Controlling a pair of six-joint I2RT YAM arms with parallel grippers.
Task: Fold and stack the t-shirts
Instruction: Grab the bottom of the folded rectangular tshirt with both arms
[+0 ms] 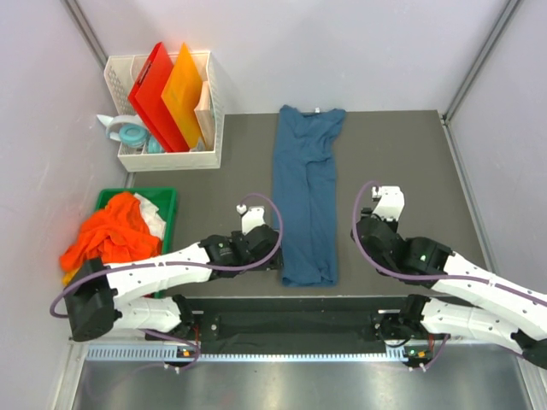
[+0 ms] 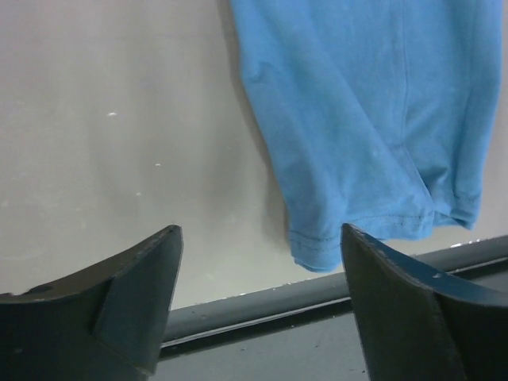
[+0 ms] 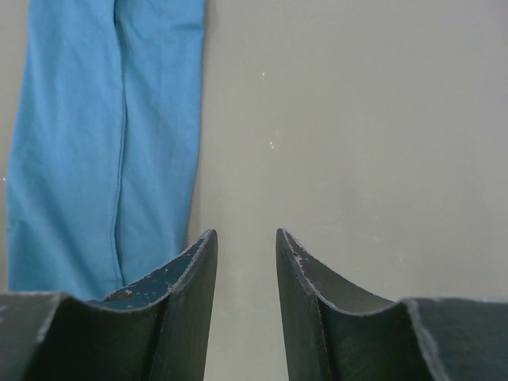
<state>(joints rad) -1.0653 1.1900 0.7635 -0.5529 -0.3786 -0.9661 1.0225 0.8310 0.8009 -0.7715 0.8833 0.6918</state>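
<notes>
The left gripper (image 2: 260, 238) stands wide open and empty, just at 9 o'clock of the near hem of the teal-blue t-shirt (image 1: 306, 196). The right gripper (image 3: 246, 238), at the shirt's 3 o'clock, shows a narrow gap between its fingers with nothing in it. The shirt lies as a long narrow strip at the centre of the dark mat (image 1: 402, 162), running from 12 to 6 o'clock. At the mat's 9 o'clock, a heap of t-shirts (image 1: 107, 235), mostly orange, fills a green bin (image 1: 167, 198).

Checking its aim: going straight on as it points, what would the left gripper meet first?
Probably the grey table mat, right beside the hem corner of the plain teal-blue fabric t-shirt; the left gripper straddles that edge, though depth is unclear.
</notes>
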